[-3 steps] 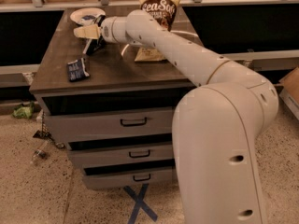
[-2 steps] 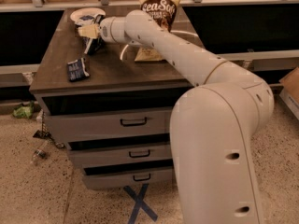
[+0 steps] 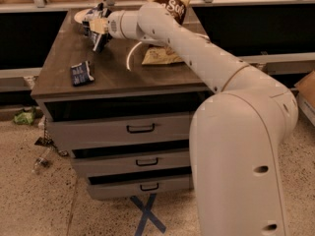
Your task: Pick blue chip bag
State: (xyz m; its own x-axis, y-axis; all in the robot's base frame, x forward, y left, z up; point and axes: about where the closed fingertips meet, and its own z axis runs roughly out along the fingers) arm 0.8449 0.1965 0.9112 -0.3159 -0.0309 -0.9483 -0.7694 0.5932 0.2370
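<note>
The blue chip bag (image 3: 91, 18), dark navy with white patches and wrinkled, lies at the far left of the wooden cabinet top (image 3: 113, 75), next to a white plate (image 3: 80, 14). My gripper (image 3: 99, 37) is at the bag's near side, with the arm stretched over the top from the right. The gripper partly hides the bag, and its fingers are closing on it.
A small dark blue flat packet (image 3: 81, 73) lies near the front left edge. A brown "Sea Salt" bag (image 3: 173, 6) stands at the back. Its tan lower part shows under my arm. The cabinet has three drawers (image 3: 140, 128). There is litter on the floor at left (image 3: 24, 117).
The gripper stays at the blue chip bag in nearly the same spot. The view has not shifted.
</note>
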